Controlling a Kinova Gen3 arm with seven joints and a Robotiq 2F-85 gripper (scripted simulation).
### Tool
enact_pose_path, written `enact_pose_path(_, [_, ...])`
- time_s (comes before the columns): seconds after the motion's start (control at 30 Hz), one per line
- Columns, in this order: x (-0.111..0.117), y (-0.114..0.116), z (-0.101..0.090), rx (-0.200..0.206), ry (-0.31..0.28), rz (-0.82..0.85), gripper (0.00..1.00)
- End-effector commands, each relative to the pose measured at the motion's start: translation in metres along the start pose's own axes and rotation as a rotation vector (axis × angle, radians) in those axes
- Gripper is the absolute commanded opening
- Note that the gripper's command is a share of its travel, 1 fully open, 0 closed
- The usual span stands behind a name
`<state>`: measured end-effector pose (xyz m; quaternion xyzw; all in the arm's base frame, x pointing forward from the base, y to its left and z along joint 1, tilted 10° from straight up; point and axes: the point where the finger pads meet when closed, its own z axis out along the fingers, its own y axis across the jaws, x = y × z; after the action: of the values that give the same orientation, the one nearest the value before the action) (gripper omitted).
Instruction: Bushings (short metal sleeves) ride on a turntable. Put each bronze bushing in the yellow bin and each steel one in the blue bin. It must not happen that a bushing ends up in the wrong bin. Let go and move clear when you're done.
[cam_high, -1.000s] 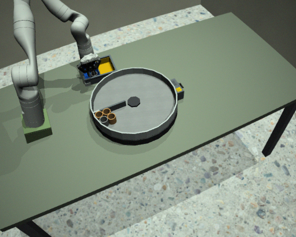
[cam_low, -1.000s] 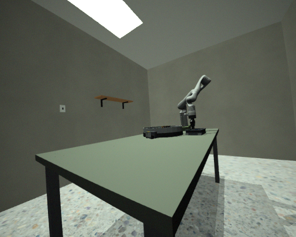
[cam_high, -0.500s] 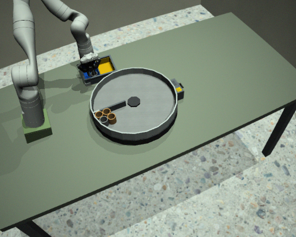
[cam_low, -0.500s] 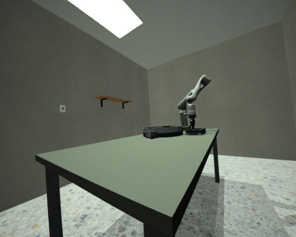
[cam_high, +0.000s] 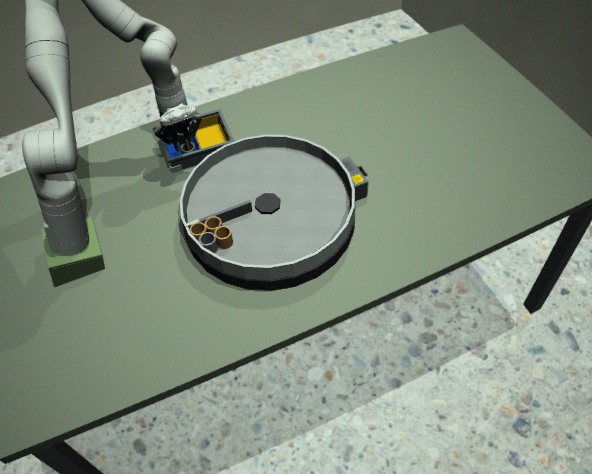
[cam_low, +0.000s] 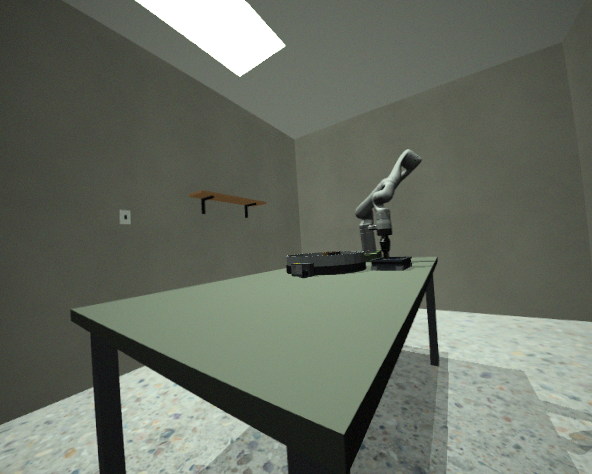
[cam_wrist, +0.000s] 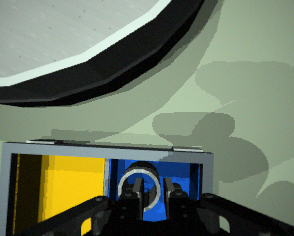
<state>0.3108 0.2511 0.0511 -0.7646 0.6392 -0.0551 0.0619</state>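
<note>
My gripper (cam_high: 184, 142) (cam_low: 385, 256) (cam_wrist: 153, 188) points down over the blue bin (cam_high: 172, 149) (cam_wrist: 178, 172), its fingers a little apart and not gripping. A steel bushing (cam_wrist: 121, 191) stands in that bin just below the fingertips; in the wrist view its ring lies partly behind the left finger. The yellow bin (cam_high: 212, 132) (cam_wrist: 72, 185) beside it shows no bushing. On the turntable (cam_high: 300, 210) (cam_wrist: 65, 35), three bronze bushings (cam_high: 213, 223) (cam_high: 198, 230) (cam_high: 225, 242) and one steel bushing (cam_high: 207, 245) stand clustered near the rim.
A dark bar (cam_high: 236, 212) crosses the turntable beside the cluster, towards the dark hub (cam_high: 268, 203). The turntable's raised wall comes close to the bins. A small grey box (cam_high: 361, 189) (cam_low: 302, 270) adjoins the turntable's far side. The arm stands on a green block (cam_high: 77, 268).
</note>
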Motion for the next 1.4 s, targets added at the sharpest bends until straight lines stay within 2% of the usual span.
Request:
enact_pose_path(0.0, [0.0, 0.0, -0.001, 0.001, -0.001, 0.0, 0.19])
enact_pose_path(1.37, [0.0, 0.0, -0.012, 0.001, -0.001, 0.0, 0.19])
